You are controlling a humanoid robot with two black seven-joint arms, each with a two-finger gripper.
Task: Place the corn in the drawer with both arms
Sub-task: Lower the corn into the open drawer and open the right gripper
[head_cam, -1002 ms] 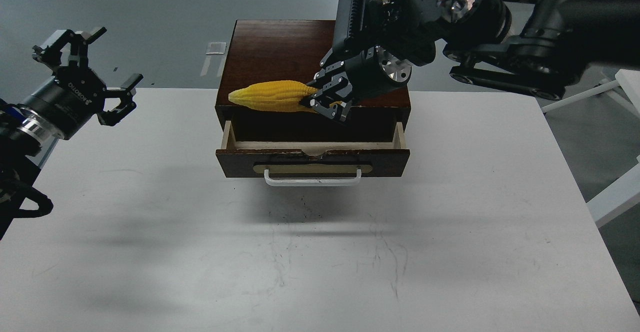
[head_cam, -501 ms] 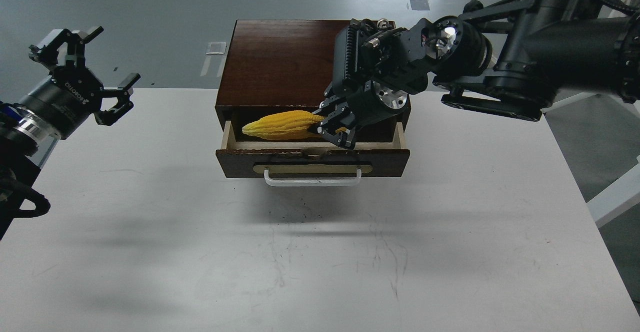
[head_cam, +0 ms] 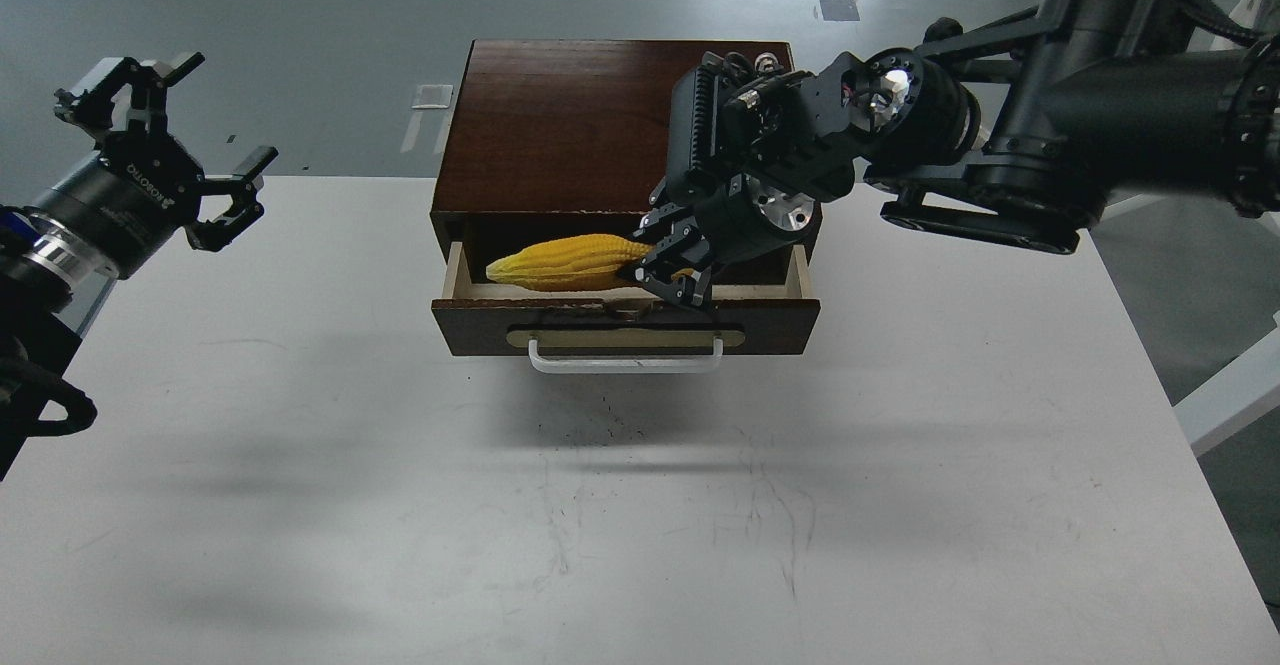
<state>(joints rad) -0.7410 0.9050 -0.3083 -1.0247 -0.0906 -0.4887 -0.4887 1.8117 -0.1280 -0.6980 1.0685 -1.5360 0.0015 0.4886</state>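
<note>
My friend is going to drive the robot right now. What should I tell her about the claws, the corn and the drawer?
Right end effector: shut on the thick end of the corn, holding it inside the open drawer.
Left end effector: open and empty, raised at the table's far left, well away from the drawer.
Drawer: pulled out of its reddish-brown box; the white handle faces the robot.
Done: drawer opened, corn brought down into it.
Left: let go of the corn, lift the right arm out, then push the drawer shut, probably with the free left arm.
</note>
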